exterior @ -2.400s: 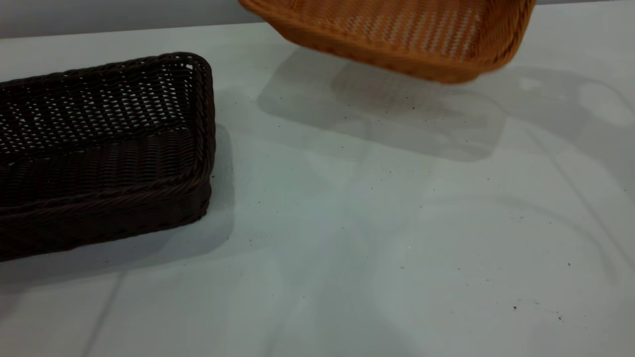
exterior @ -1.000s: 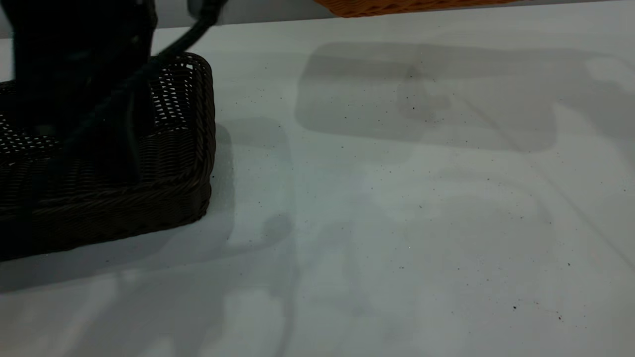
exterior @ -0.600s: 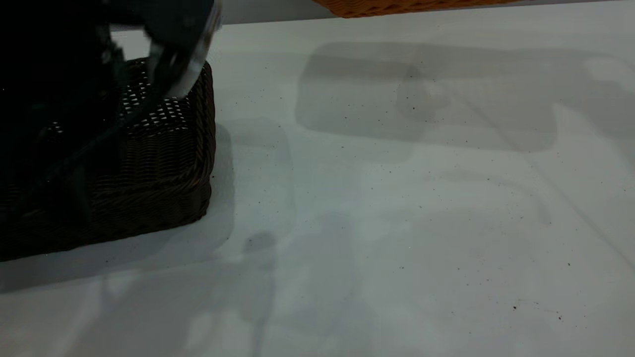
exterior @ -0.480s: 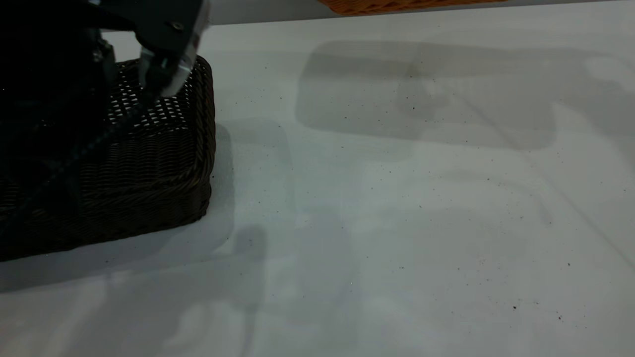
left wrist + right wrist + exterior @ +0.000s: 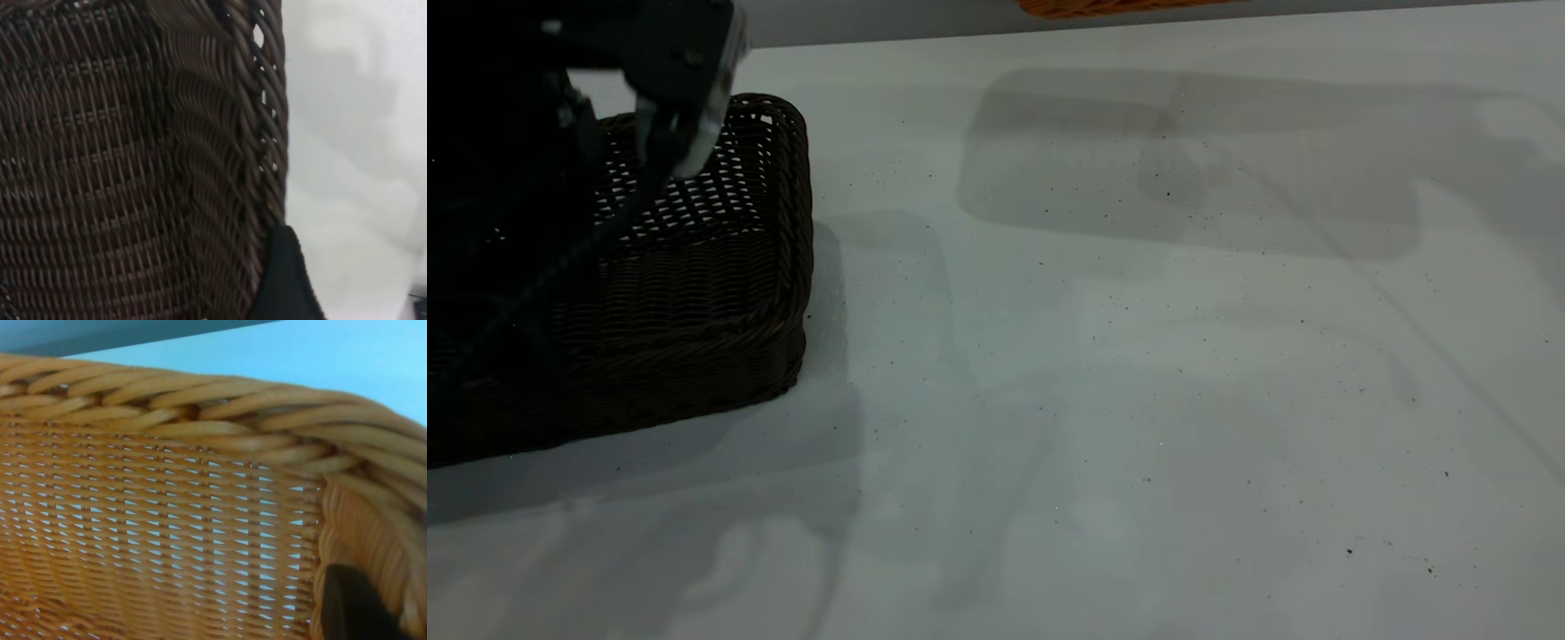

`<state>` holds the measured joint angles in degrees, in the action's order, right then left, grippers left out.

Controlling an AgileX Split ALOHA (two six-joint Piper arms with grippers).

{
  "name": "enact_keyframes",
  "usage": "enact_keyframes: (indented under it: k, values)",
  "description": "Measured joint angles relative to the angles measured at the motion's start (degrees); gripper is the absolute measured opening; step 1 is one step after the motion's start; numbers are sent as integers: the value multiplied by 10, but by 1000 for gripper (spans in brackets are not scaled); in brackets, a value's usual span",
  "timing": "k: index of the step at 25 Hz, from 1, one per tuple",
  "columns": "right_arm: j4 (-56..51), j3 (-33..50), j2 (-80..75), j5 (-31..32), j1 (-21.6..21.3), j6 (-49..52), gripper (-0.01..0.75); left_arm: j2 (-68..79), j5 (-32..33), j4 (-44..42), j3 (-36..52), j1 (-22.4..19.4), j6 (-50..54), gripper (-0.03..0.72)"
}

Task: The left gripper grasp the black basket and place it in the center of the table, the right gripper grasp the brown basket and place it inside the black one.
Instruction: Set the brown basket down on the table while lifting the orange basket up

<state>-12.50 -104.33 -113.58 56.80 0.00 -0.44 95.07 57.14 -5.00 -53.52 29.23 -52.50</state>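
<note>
Table (image 5: 1138, 400): white-grey top with fine dark specks, broad soft shadows across it; a grey wall strip runs along 12 o'clock in the exterior view.
Black basket (image 5: 711, 293): sits flat on the table at about 9 o'clock of the exterior view, well off the middle; its right short end and braided rim are plain, the rest runs out of view or behind the arm.
Left arm (image 5: 507, 178): a dark mass over the black basket at 10 o'clock, hiding most of the basket's interior.
Left gripper (image 5: 680, 124): above the basket's far rim near its right end – pale finger hardware shows there. In the left wrist view a dark fingertip (image 5: 283, 280) lies right at the outer edge of the braided rim of the black basket (image 5: 133, 167), with the bare table (image 5: 353, 167) beyond. Cannot tell how wide the fingers stand, or whether they grip the rim.
Brown basket (image 5: 1103, 7): only a thin orange sliver at 12 o'clock in the exterior view, clear of the table – its large shadow falls on the top below it, at 1 o'clock.
Right gripper: outside the exterior view. In the right wrist view the brown basket (image 5: 167, 520) fills the picture, light through the weave; one dark fingertip (image 5: 350, 603) sits against the wall by a corner. Opening cannot be told.
</note>
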Motion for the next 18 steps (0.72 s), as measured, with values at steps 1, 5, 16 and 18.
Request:
enact_keyframes:
  k: [1,5,16,18]
  values:
    - [0,0,0,0,0,0,108,0,-9,-1,2,0,1,437]
    - [0,0,0,-1,0,1,108,7,-26,-2,2,0,1,437]
    - [-8,0,0,2,0,-5,108,56,-69,-50,12,0,10,437]
    - [-11,0,0,2,0,-5,108,66,-72,-49,12,0,10,437]
